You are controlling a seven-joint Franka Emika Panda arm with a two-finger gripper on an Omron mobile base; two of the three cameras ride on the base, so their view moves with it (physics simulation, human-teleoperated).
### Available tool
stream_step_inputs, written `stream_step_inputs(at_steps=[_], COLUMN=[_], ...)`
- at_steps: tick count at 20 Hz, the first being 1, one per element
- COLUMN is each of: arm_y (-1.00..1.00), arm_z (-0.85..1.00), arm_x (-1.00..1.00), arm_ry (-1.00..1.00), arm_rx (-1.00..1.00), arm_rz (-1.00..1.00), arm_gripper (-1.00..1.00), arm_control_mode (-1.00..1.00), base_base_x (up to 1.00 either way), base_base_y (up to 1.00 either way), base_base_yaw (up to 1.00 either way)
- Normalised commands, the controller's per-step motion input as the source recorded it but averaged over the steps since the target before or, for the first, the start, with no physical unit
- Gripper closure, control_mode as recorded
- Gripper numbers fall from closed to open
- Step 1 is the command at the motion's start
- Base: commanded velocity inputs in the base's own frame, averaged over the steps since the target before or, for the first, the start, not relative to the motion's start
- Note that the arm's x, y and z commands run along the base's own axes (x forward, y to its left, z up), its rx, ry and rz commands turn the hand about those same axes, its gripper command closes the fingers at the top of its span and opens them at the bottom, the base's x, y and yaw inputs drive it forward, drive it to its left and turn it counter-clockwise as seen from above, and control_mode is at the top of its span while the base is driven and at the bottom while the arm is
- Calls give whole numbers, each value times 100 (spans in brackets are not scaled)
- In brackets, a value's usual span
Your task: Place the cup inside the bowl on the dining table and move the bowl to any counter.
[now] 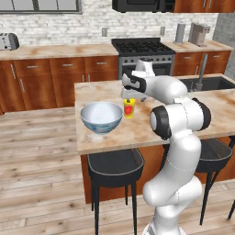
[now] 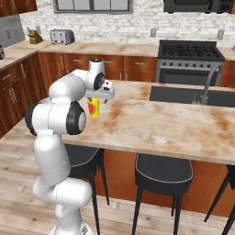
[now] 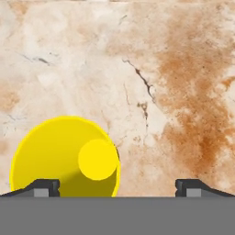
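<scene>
Cup (image 1: 129, 108): upright on the tabletop (image 1: 137, 131), just beside the bowl (image 1: 101, 116), not yet inside.
Pincer (image 3: 117, 186): wide, empty, above the cup.
Left: grasp, drop in, carry bowl to counter (image 1: 55, 50).

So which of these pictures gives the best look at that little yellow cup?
The left base view: the cup stands upright on the dining table beside the bowl, red patch showing, under the open gripper. The hand view looks straight down into it, cut off below. The right base view shows it partly behind the arm.
</scene>
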Motion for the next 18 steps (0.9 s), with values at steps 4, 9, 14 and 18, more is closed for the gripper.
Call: stream_step_inputs(at_steps=[4,9,14,18], arm_y=[0,0,0,0], arm_z=[-9,-12,-2,0], arm_x=[3,4,0,0], arm_ry=[1,1,0,0], arm_rx=[0,0,0,0], arm_rz=[0,0,0,0], arm_gripper=[-100,-100,-100,-100], arm_control_mode=[-100,-100,-100,-100], base_base_x=[0,0,0,0], base_base_y=[0,0,0,0], base_base_yaw=[0,0,0,0])
